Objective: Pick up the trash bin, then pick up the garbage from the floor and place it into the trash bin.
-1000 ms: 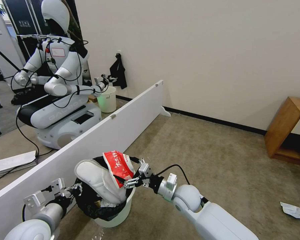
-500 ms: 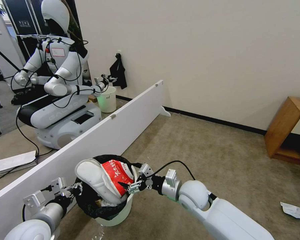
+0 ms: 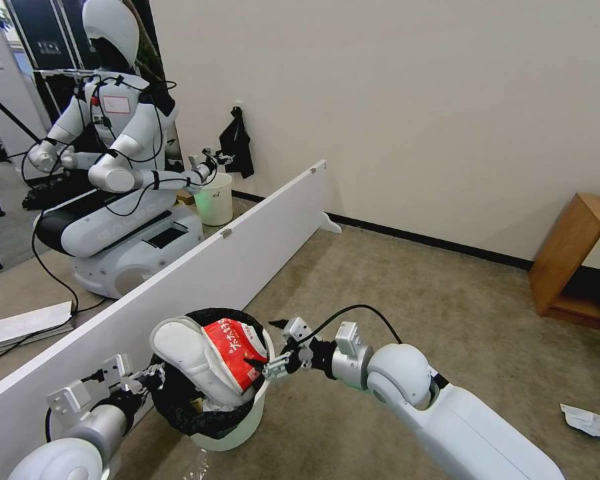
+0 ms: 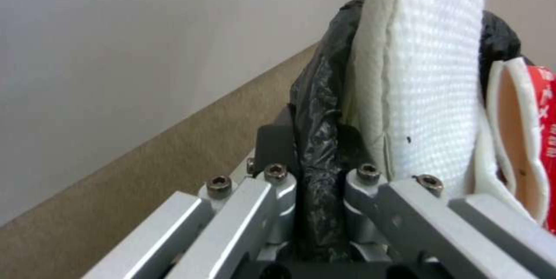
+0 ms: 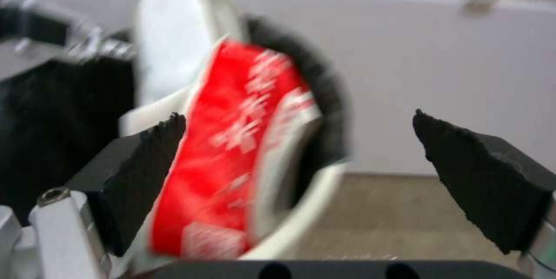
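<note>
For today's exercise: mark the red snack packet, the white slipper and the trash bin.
red snack packet [image 3: 237, 353], head view, printed red face.
white slipper [image 3: 187, 357], head view, upper sole.
trash bin [image 3: 237, 435], head view, white outer wall.

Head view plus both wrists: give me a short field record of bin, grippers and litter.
bin: white, black liner, off the floor
left gripper: shut on the bin's lined rim
right gripper: open, beside the rim
packet: red-white, in the bin, leaning on a slipper
slipper: white, sticking out above the rim
floor: carpet; white paper lies at right
</note>
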### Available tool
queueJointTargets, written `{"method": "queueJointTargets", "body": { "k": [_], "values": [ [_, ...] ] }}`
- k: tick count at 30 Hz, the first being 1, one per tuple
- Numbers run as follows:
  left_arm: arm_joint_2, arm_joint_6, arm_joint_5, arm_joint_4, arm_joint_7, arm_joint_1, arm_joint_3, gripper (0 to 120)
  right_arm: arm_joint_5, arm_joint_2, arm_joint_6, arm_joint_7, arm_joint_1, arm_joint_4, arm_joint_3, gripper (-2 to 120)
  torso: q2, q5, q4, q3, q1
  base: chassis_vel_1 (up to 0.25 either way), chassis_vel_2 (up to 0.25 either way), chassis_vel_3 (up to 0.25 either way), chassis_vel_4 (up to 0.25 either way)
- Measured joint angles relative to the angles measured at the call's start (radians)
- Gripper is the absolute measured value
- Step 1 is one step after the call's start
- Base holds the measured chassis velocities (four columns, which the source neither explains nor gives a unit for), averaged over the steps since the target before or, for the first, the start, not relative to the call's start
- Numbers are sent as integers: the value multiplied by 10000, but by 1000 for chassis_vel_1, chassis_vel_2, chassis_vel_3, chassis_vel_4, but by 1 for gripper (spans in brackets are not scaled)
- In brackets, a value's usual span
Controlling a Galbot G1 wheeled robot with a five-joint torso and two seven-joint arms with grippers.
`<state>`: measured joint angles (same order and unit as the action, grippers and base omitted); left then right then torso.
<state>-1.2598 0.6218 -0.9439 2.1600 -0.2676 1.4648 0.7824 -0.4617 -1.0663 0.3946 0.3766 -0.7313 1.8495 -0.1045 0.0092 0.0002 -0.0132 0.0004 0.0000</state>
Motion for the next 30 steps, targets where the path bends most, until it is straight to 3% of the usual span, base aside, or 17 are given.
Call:
{"method": "queueJointTargets", "body": {
  "k": [8,11,12,14,15,17,18,20,30],
  "values": [
    [14,-4,-20,89,11,8,85,4,-114,-65,-101,-605,-63,194,1795,100,0,-2,1,0,0,0,0,0,0],
    [36,-92,91,60,181,-14,77,4,-598,77,594,-3284,-370,343,2479,100,0,-1,-3,0,0,0,0,0,0],
    [36,-92,91,60,181,-14,77,4,-598,77,594,-3284,-370,343,2479,100,0,-1,-3,0,0,0,0,0,0],
    [32,-151,174,29,279,-37,21,4,-1049,-12,1301,-5541,-548,510,2750,100,0,-1,-1,0,0,0,0,0,0],
    [32,-151,174,29,279,-37,21,4,-1049,-12,1301,-5541,-548,510,2750,100,0,-1,-1,0,0,0,0,0,0],
    [22,-214,212,20,376,-73,-25,4,-1590,-66,1728,-7075,-705,673,3049,100,0,-2,3,0,0,0,0,0,0],
    [22,-214,212,20,376,-73,-25,4,-1590,-66,1728,-7075,-705,673,3049,100,0,-2,3,0,0,0,0,0,0],
    [25,-237,217,-5,417,-124,-55,4,-2052,50,1959,-7987,-895,796,3429,100,0,-1,-2,0,0,0,0,0,0],
    [35,-367,553,-98,847,-171,-97,4,-2084,386,1940,-7920,-1354,916,4414,100,0,0,-2,0,0,0,0,0,0]
  ]
}}
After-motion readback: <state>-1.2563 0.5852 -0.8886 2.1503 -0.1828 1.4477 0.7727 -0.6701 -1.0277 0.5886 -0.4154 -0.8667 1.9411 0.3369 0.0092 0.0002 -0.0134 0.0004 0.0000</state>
